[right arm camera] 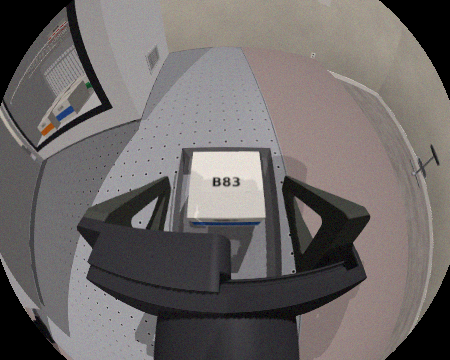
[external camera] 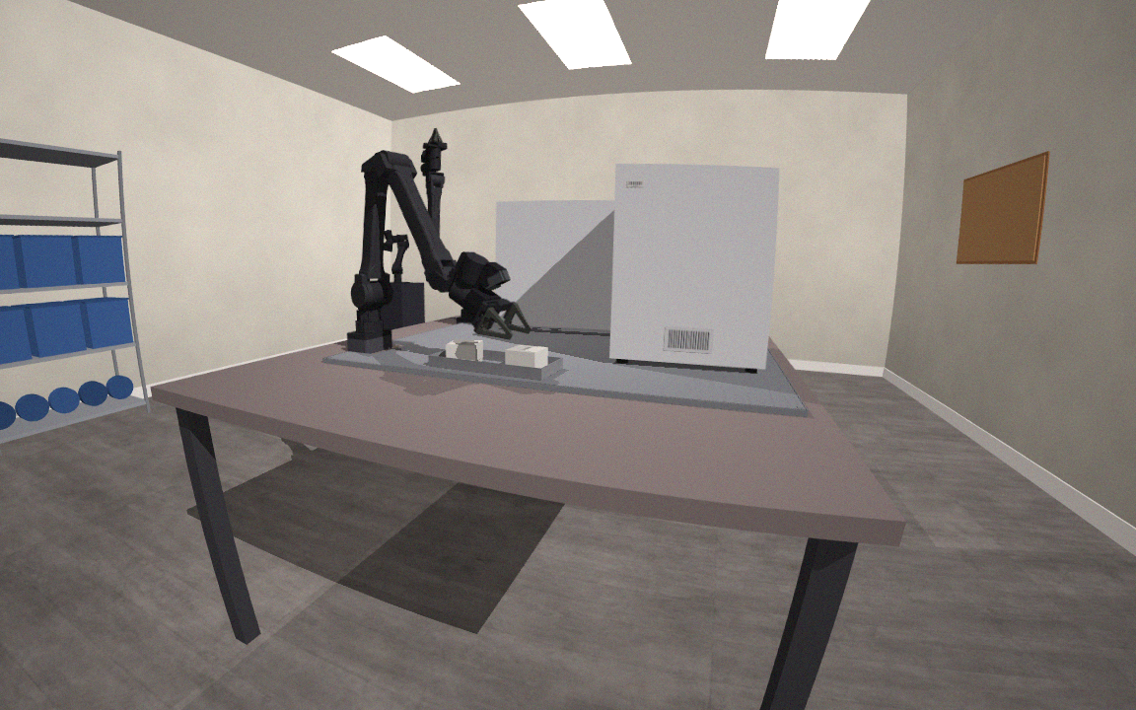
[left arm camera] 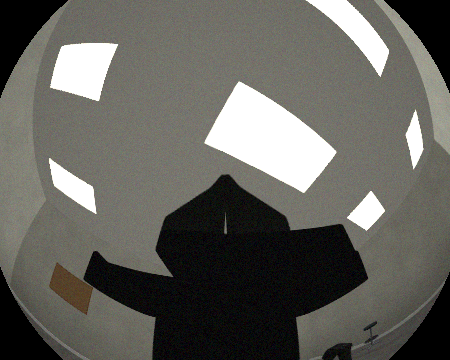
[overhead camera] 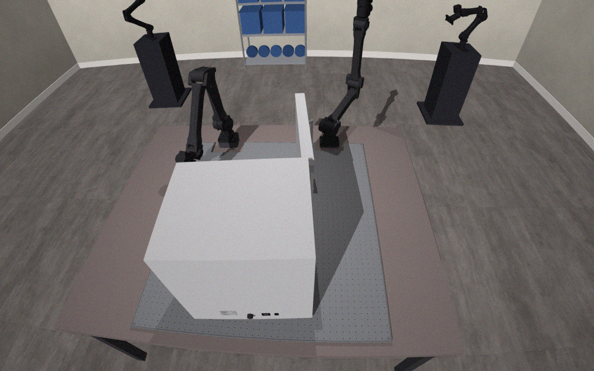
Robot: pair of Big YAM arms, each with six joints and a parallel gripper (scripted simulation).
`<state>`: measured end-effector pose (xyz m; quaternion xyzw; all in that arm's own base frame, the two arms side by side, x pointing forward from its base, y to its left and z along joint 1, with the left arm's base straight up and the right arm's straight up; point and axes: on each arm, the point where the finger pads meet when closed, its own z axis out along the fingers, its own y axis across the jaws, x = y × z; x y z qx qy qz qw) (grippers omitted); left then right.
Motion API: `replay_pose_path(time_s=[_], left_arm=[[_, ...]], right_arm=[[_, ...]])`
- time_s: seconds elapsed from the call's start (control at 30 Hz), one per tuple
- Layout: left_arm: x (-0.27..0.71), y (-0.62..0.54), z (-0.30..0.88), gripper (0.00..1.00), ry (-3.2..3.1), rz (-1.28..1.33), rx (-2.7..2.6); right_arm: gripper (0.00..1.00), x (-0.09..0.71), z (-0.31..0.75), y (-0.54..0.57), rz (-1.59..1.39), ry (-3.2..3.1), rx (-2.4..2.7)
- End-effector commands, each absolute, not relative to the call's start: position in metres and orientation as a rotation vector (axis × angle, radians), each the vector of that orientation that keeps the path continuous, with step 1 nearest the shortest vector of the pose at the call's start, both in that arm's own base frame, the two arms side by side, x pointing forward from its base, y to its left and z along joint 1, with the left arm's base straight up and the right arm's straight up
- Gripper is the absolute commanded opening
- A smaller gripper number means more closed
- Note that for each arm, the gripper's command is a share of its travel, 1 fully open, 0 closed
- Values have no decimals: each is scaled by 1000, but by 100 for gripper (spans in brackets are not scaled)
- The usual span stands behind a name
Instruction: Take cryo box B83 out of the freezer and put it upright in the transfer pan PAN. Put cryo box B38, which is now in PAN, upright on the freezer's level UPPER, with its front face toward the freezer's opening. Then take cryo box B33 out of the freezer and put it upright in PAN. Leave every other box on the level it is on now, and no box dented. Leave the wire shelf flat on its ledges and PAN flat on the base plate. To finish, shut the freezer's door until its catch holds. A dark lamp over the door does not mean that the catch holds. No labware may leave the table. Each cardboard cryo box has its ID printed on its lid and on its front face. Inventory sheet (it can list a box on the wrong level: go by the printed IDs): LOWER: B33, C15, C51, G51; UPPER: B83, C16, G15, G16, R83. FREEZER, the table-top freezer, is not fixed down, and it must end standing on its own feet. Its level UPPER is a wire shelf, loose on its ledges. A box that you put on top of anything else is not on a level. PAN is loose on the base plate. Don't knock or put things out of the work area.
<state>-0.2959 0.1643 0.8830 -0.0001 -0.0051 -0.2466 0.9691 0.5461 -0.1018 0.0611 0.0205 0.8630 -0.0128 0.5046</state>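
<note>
The right claw point(external camera: 504, 320) point(right arm camera: 226, 182) stands wide open with nothing in it, above the pan point(external camera: 542, 372) point(right arm camera: 274, 215), which lies along one side edge of the grey plate. Box B83 point(external camera: 526, 356) point(right arm camera: 226, 190) sits upright at the pan's end nearer the freezer point(overhead camera: 230, 207) point(external camera: 693, 264) point(right arm camera: 135, 65); a second pale box point(external camera: 464, 350), its label unreadable, is at the other end. The left claw point(left arm camera: 225, 181) is shut on nothing, pointed at the ceiling.

Coming down crooked, an open finger could clip B83 or the pan's wall and slide the loose pan toward the surface's point(overhead camera: 410, 239) point(external camera: 519, 441) nearby side edge. The freezer's open door point(overhead camera: 304, 127) point(external camera: 554, 255) stands out toward the arms' edge, narrowing the room between them.
</note>
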Motion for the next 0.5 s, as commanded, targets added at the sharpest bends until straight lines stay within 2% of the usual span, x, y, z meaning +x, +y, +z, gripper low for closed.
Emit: replay_pose_path(time_s=[0.0, 0.17, 0.3, 0.47], left_arm=[[-284, 159, 884, 0, 26, -511, 7], [-284, 159, 884, 0, 26, -511, 7], [-284, 159, 884, 0, 26, -511, 7], [-284, 159, 884, 0, 26, -511, 7]], right_arm=[[100, 557, 70, -103, -35, 2063, 44], [100, 542, 95, -111, -32, 2154, -48], [100, 503, 75, -105, -10, 2232, -60], [100, 510, 101, -110, -12, 2268, -126]])
